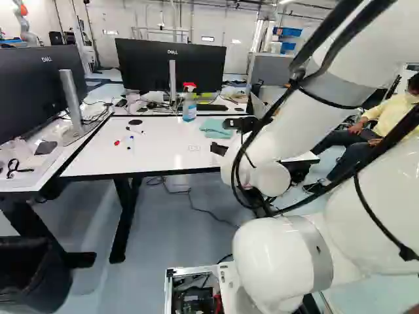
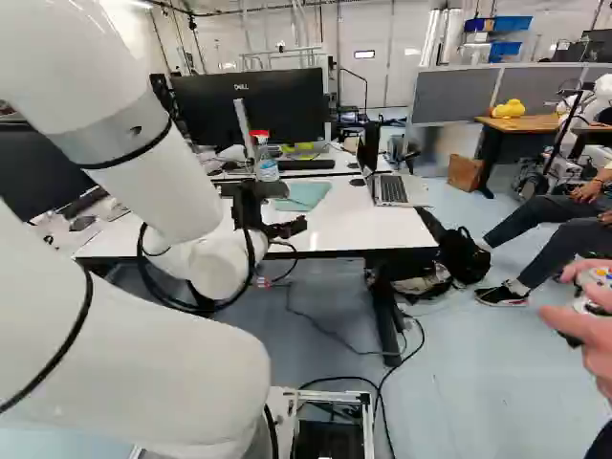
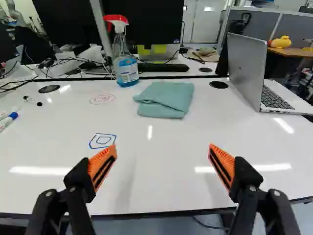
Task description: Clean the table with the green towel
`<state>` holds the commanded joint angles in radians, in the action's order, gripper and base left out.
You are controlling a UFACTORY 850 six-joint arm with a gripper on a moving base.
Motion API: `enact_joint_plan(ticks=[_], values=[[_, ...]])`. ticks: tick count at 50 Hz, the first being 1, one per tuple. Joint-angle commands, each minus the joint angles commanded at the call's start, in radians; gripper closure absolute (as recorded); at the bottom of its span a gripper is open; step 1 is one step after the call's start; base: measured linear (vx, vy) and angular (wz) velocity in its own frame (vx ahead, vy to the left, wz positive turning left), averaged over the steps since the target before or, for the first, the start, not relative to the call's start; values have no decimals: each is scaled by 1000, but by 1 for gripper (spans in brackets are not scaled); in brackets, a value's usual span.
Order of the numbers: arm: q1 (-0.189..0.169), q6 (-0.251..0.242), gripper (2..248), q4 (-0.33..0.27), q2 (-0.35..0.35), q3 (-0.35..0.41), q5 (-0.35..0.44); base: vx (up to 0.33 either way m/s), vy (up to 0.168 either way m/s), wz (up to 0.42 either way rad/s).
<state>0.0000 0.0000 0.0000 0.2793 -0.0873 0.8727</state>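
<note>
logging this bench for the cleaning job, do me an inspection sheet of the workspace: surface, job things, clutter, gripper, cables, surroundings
surface: white table with a red ring drawing and a blue angular drawing
job's things: green towel folded on the table, not gripped
clutter: upright spray bottle with blue liquid near the towel, open laptop, loose markers
gripper: open over the table, nothing between its fingers
cables: black cable on the floor, more tangled on the desk behind
surroundings: monitor behind the table, person's hands on a controller at the right base view's right edge
</note>
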Motion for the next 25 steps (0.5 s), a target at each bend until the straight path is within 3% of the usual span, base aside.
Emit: enact_joint_plan(ticks=[25], values=[[0, 0, 3, 0, -8, -6, 0, 0, 0, 0]])
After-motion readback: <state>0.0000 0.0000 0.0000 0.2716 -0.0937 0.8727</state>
